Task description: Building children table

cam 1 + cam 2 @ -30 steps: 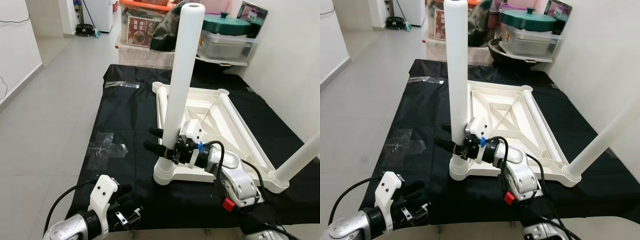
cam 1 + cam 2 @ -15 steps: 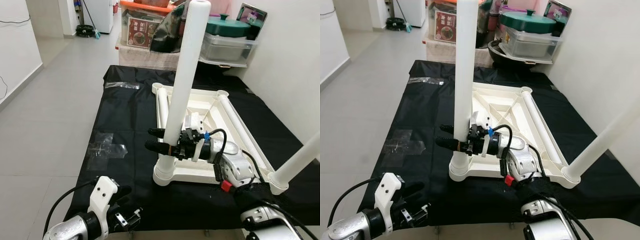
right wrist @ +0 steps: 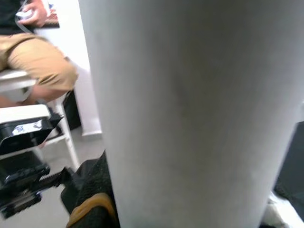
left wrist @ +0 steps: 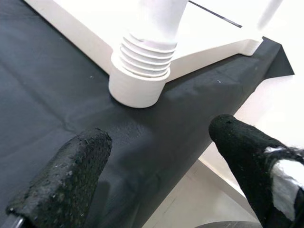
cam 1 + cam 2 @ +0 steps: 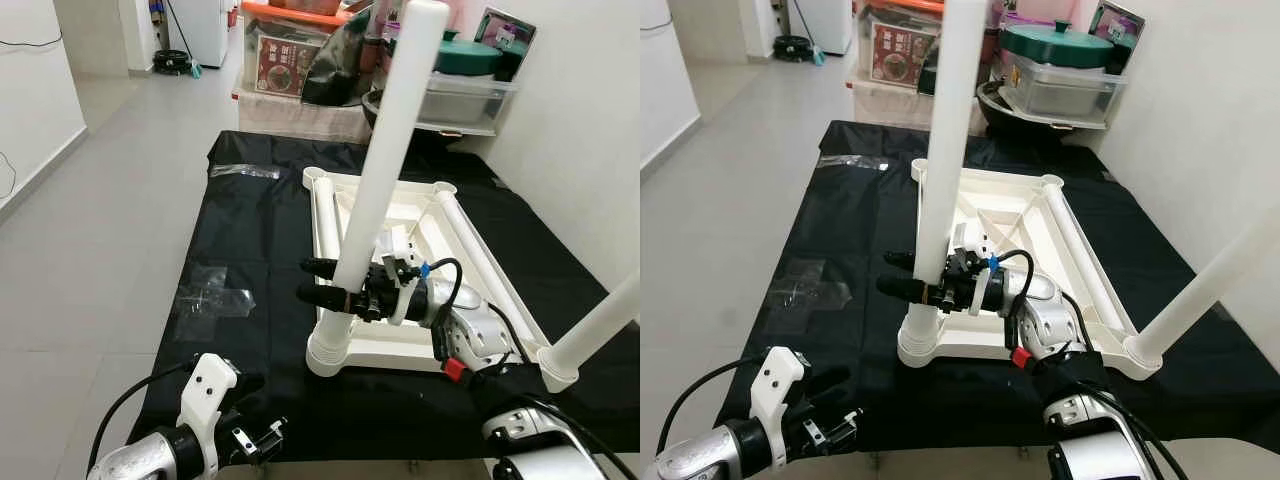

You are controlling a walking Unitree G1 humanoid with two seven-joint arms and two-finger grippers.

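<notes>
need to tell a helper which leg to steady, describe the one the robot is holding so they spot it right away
On the black cloth lies an upside-down white tabletop. At its near left corner a white leg rises from a ribbed socket, leaning toward the right, with the right gripper shut around it low down. The other standing leg, at the near right corner, is not gripped, and two more lie flat on the tabletop.

I am seeing a white leg (image 5: 385,160) and a white tabletop (image 5: 420,225) lying on a black cloth (image 5: 240,230). My gripper fingers (image 4: 71,178) are showing black, the arm (image 5: 470,335) silver. A green lid (image 5: 1055,42) is sitting behind.
</notes>
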